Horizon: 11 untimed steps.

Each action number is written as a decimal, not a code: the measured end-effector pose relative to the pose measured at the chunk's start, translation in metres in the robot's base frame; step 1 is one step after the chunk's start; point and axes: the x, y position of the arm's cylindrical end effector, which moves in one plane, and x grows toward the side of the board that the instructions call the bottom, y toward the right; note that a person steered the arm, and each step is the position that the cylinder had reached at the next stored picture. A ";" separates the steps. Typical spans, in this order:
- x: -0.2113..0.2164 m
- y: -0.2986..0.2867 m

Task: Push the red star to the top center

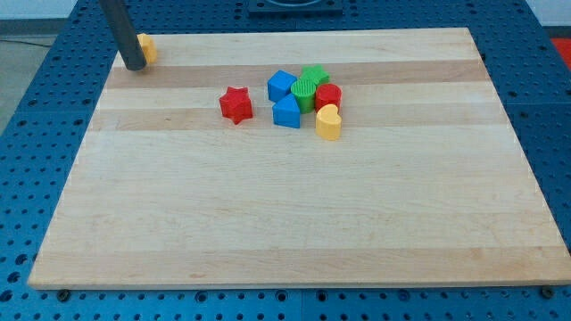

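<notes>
Camera view shows the small red star-shaped block (235, 104) untouched left of the mixed cluster, short of the wooden tabletop's (294, 223) far centre, while the rod's tip (135, 65), which carries no pincer, sits at the far left corner beside a yellow block (147, 47).
</notes>
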 end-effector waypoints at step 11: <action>0.088 0.187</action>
